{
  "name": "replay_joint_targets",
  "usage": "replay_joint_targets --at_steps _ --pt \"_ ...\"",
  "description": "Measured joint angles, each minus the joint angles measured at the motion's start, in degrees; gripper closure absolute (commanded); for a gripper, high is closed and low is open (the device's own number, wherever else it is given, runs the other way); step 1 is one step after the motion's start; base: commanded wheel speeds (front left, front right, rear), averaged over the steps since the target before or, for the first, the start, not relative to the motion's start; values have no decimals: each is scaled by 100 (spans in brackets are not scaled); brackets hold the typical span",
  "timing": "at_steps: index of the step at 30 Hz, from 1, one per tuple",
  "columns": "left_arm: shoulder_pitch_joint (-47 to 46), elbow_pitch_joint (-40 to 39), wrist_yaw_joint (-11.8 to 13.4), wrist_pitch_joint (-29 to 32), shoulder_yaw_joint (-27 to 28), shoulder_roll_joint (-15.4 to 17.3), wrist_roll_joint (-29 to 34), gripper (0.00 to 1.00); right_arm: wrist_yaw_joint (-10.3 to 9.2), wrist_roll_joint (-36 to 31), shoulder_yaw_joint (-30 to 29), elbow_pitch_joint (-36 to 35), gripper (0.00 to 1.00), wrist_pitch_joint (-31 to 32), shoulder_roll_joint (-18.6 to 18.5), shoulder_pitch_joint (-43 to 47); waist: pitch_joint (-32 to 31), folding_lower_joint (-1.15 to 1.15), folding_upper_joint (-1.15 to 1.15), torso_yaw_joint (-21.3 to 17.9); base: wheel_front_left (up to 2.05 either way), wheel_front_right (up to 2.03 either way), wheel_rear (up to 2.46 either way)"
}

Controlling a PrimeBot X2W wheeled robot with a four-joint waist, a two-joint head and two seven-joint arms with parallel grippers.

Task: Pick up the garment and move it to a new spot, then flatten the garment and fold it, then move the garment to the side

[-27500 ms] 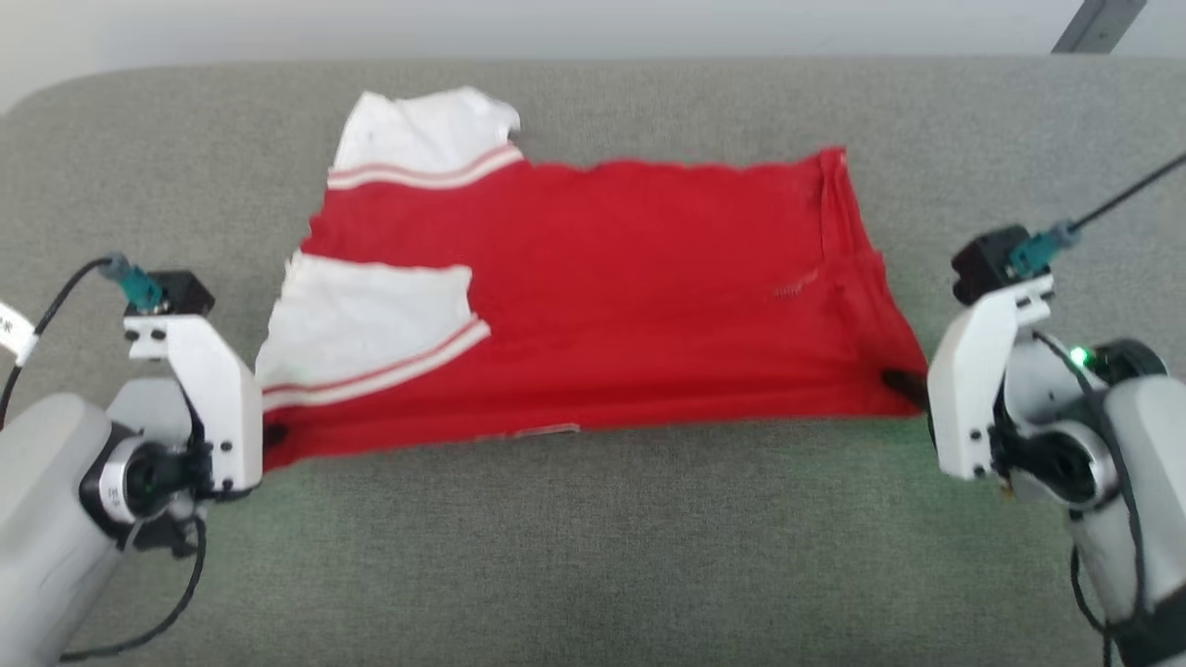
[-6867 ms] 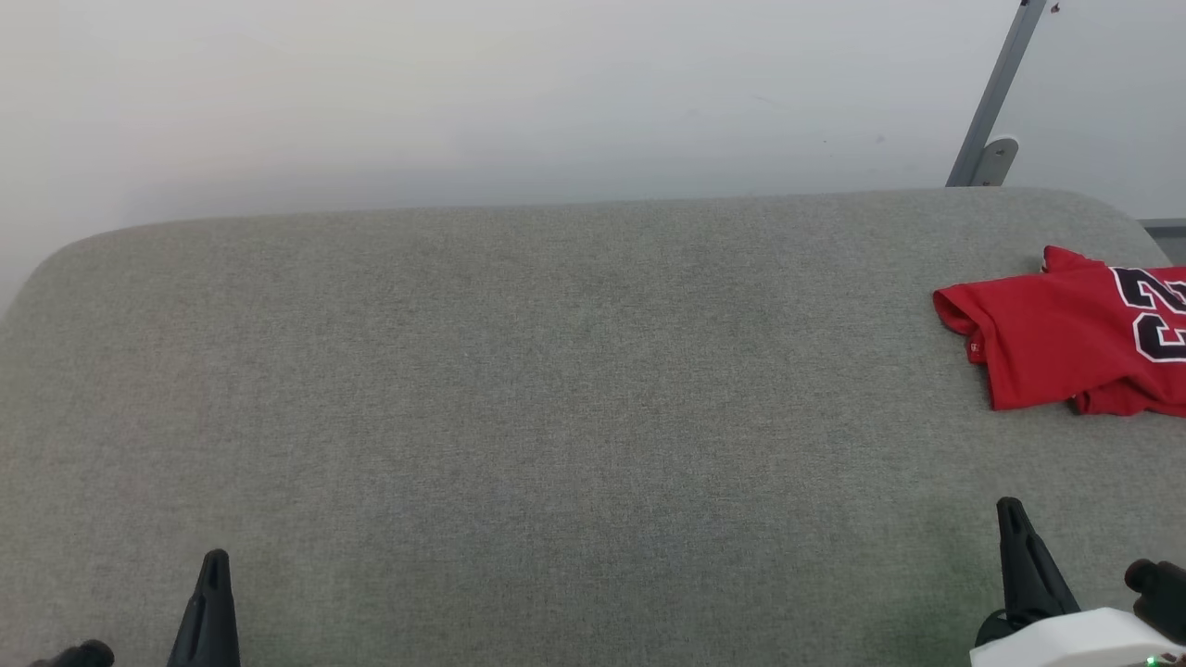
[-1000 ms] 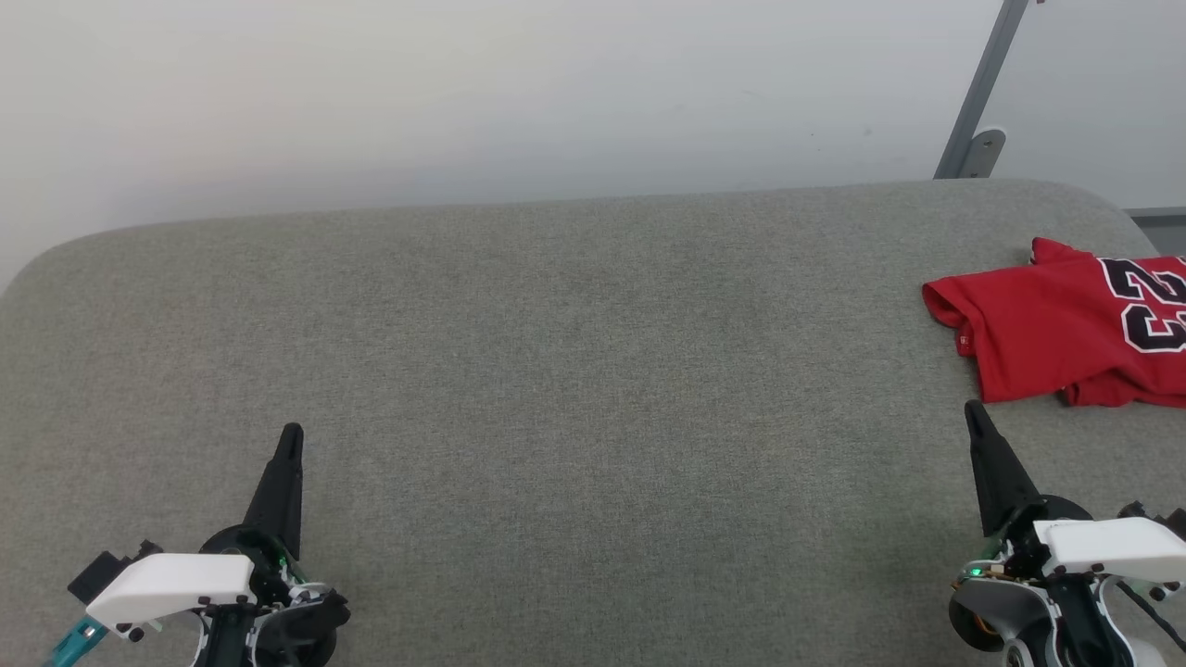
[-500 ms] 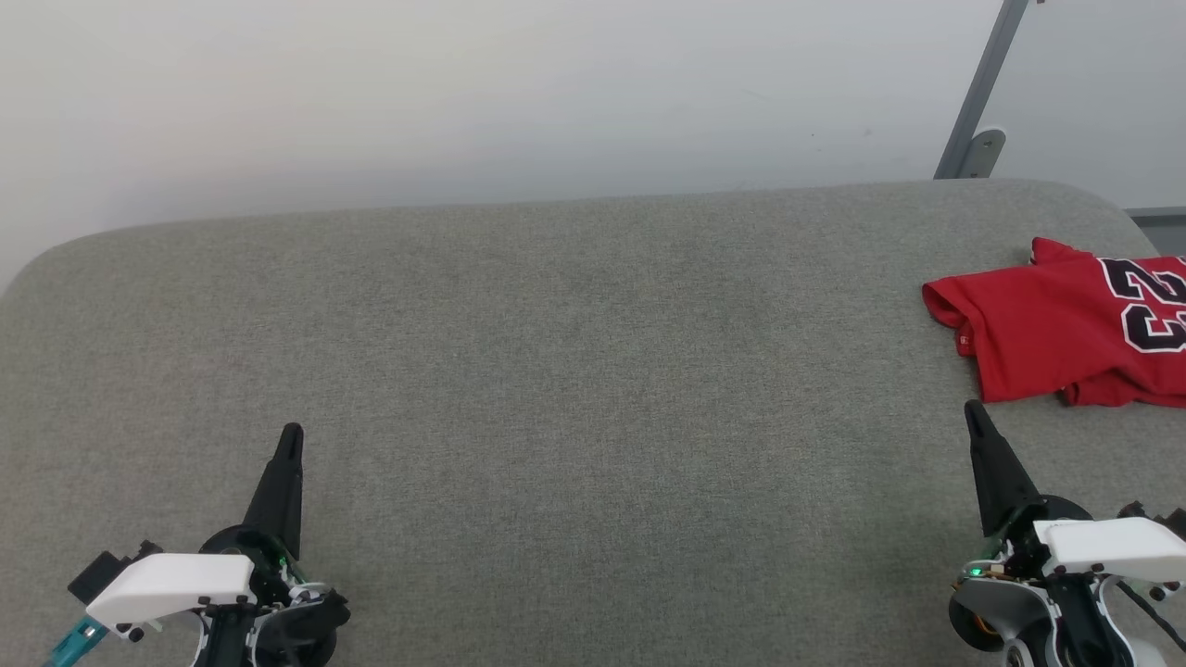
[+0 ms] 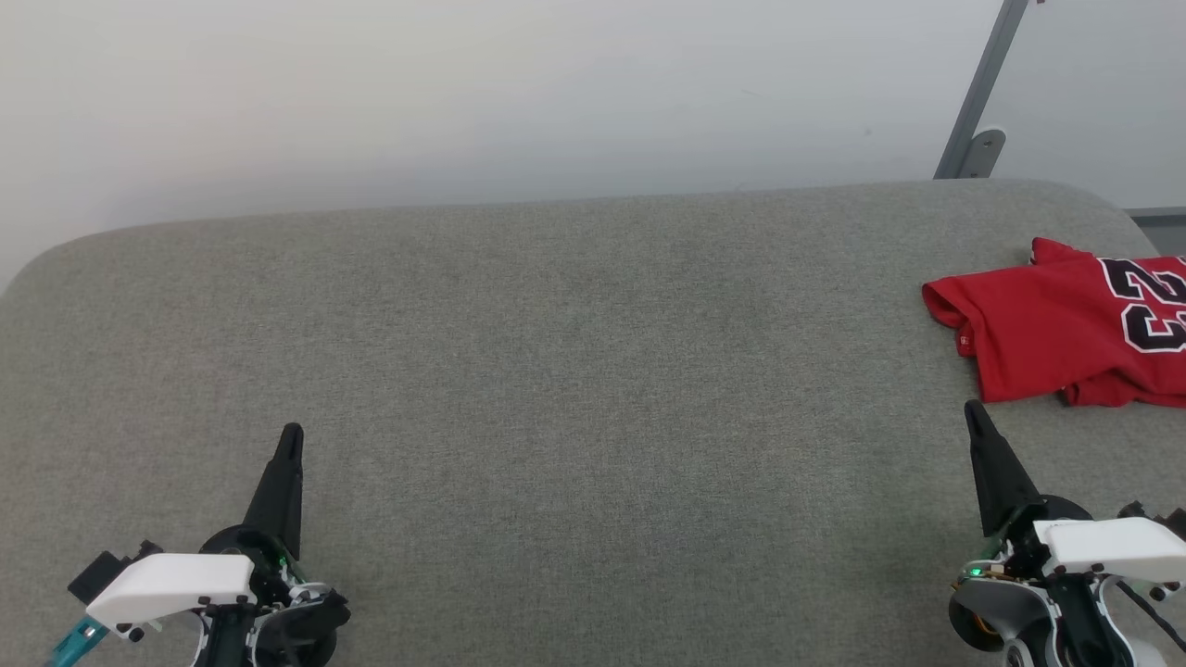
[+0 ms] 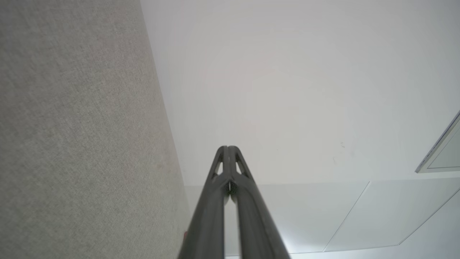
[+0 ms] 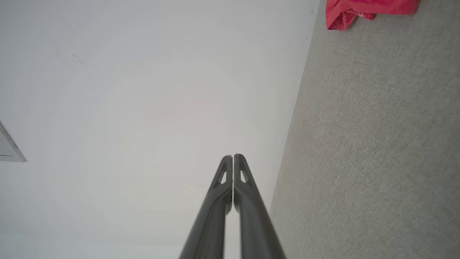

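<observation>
The garment (image 5: 1066, 329), a folded red shirt with a black white-outlined "23", lies at the far right of the grey padded surface (image 5: 574, 371), partly cut off by the head view's right edge. A red corner of the garment (image 7: 359, 10) sits at the top of the right wrist view. My left gripper (image 5: 291, 434) rests at the lower left, shut and holding nothing, far from the shirt. My right gripper (image 5: 971, 408) is at the lower right, shut and holding nothing, its tip just short of the shirt's near edge. Both wrist views show the fingertips pressed together: left gripper (image 6: 228, 147), right gripper (image 7: 233, 156).
A pale wall (image 5: 463, 93) rises behind the padded surface. A grey metal post (image 5: 982, 93) stands at the back right. The surface's rounded back corners curve away at far left and far right.
</observation>
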Motion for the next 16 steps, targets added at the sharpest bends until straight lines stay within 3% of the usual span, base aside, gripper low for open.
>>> replay_joint_targets --at_steps 16 --pt "0 0 0 0 0 -2 0 100 0 0 0 0 100 0 0 0 0 0 0 0 0 0 0"
